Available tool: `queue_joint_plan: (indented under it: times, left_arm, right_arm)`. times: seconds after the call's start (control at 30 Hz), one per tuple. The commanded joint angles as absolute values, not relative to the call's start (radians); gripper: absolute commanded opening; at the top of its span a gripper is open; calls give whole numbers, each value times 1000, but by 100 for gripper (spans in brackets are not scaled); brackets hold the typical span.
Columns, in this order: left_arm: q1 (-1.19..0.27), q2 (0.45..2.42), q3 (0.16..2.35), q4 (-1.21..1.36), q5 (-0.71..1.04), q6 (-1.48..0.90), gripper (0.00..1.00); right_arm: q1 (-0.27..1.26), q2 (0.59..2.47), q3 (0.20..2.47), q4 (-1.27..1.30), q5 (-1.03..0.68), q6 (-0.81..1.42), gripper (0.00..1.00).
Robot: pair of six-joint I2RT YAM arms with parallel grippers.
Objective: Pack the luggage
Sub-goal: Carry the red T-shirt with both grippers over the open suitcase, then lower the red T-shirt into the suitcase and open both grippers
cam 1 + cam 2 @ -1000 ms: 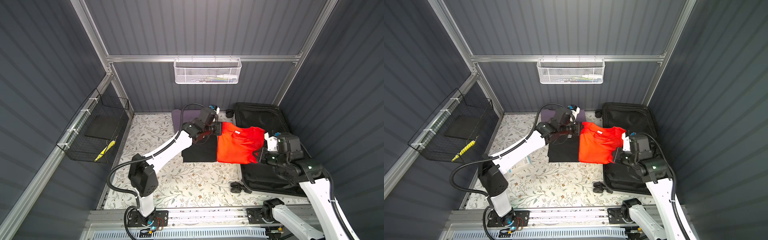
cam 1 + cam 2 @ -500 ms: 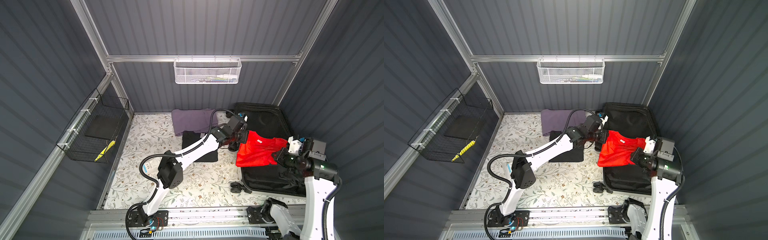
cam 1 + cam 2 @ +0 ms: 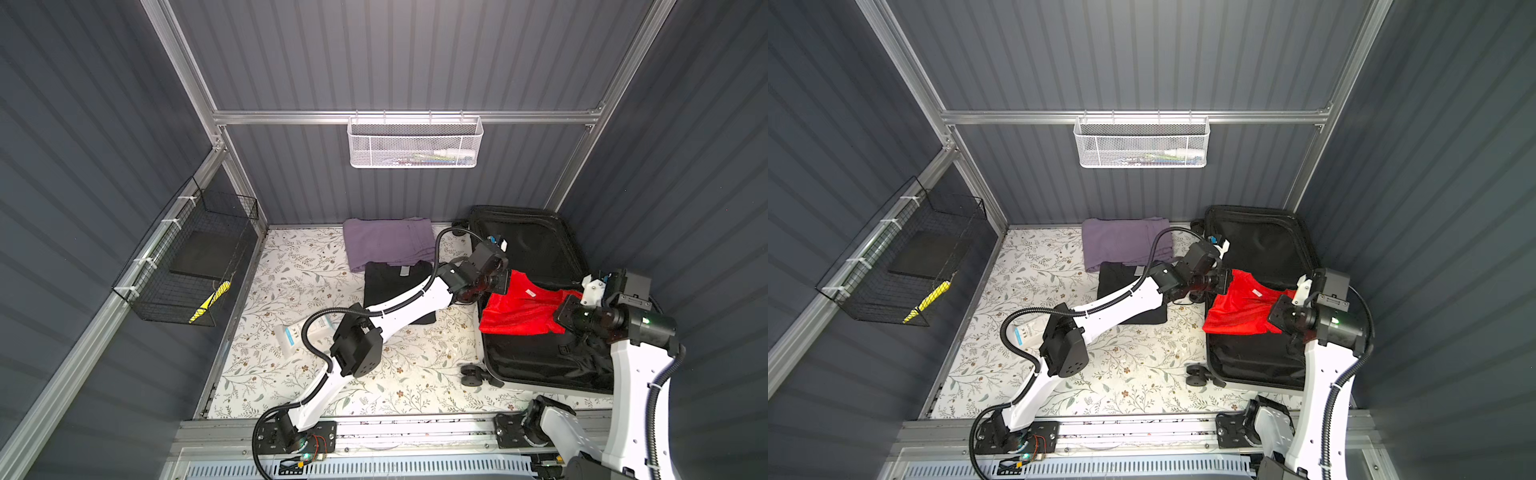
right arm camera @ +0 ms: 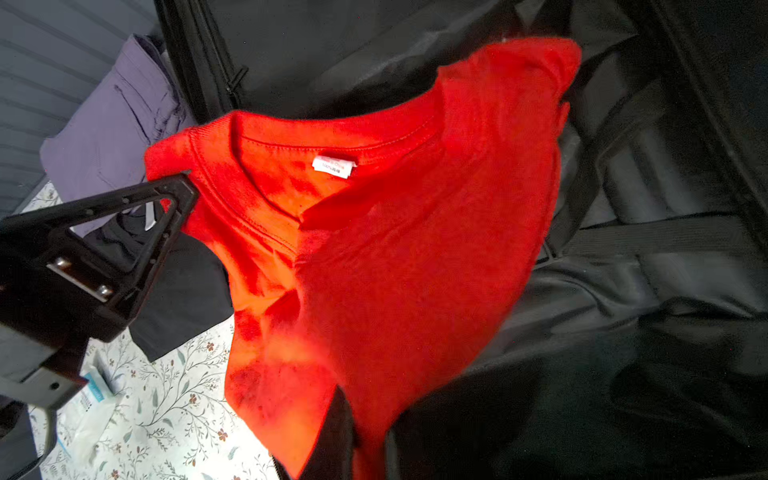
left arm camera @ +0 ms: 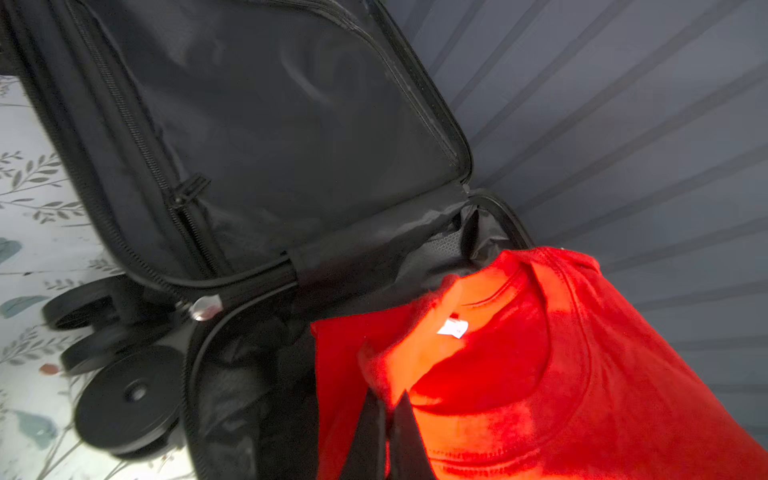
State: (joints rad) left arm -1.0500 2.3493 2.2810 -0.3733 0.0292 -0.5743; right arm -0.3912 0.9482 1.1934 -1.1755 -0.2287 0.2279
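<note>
Left gripper point(image 3: 502, 281): closed on the red shirt point(image 3: 519, 309) at the shoulder edge beside the collar; in the left wrist view its dark fingers point(image 5: 409, 440) are seen pinched together with red cloth between them.
Right gripper point(image 3: 560, 311): closed on the opposite edge of the same shirt; in the right wrist view its fingers point(image 4: 343, 432) are seen with cloth gathered between them.
Red shirt: stretched between the two grippers over the near half of the luggage, one corner hanging past the rim on the counter side; whether the lining is touched cannot be told.
Luggage point(image 3: 536, 245): laid open at the right side of the counter point(image 3: 291, 282), by the back right corner, black lining up.
Left wrist view only: the zip of the far half point(image 5: 191, 216) and the spinner wheels point(image 5: 129, 395) by the hinge are shown close up.
Right wrist view: the white neck label point(image 4: 333, 165) and black packing straps point(image 4: 648, 237) in the near half are shown.
Top views: a purple garment point(image 3: 386, 241) and a black garment point(image 3: 395, 278) are seen folded at the back of the counter, with a white packet point(image 3: 291, 332) under the left arm.
</note>
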Motion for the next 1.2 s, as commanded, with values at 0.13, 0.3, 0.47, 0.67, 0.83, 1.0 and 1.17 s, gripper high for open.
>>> queue_joint_plan:
  times: [0.13,0.3,0.47,0.67,0.83,1.0,1.17]
  left_arm:
    - [-1055,2363,2331,-321,46,-607,0]
    - [-1055,2321,2234,-279,46,-615,0]
    - [-1055,2295,2138,-229,60,-654,0]
    - [-1060,2278,2050,-177,65,-690,0]
    - [-1066,2299,2034,-169,76,-702,0]
    - [-1066,2324,2034,-162,80,-705,0]
    - [-1066,2361,2072,-187,97,-692,0]
  right_arm:
    - [-408,1012,1239,-1164,-144,206,0]
    - [-427,1033,1215,-1153,-150,207,0]
    - [-442,1040,1171,-1142,-126,212,0]
    - [-479,1065,1135,-1121,-111,226,0]
    - [-522,1099,1084,-1067,-132,252,0]
    - [-541,1163,1077,-1041,-127,265,0]
    - [-553,1211,1072,-1025,-113,268,26]
